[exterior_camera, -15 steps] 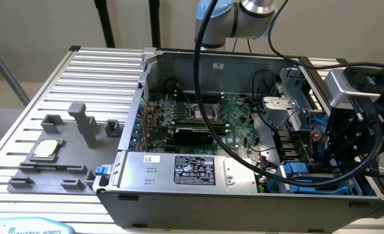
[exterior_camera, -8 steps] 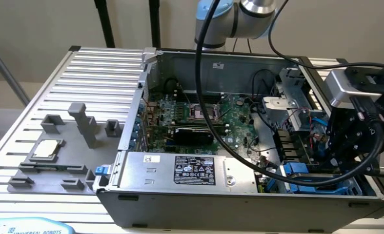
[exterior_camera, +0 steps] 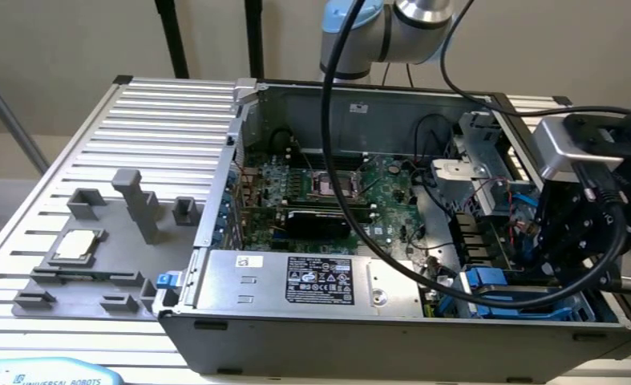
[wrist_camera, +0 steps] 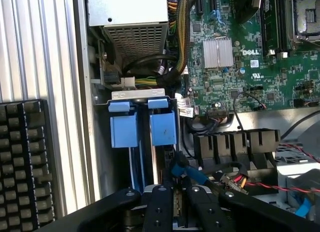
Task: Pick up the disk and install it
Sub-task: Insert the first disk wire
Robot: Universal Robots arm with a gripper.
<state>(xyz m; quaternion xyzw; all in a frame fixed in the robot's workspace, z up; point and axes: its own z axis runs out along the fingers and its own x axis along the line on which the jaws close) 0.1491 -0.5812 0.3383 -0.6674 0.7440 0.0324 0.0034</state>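
Your gripper sits low at the case's near right corner w/ fingers nearly together, pinching the disk edge-on in the blue drive bay. Beyond: PSU, then motherboard.

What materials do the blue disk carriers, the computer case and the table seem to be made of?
Blue disk carriers: likely moulded plastic, with an even matte blue colour and soft edges.
Computer case: probably painted sheet metal, with thin, flat grey walls.
Table: apparently aluminium, with a silvery sheen and straight ribbed slots.
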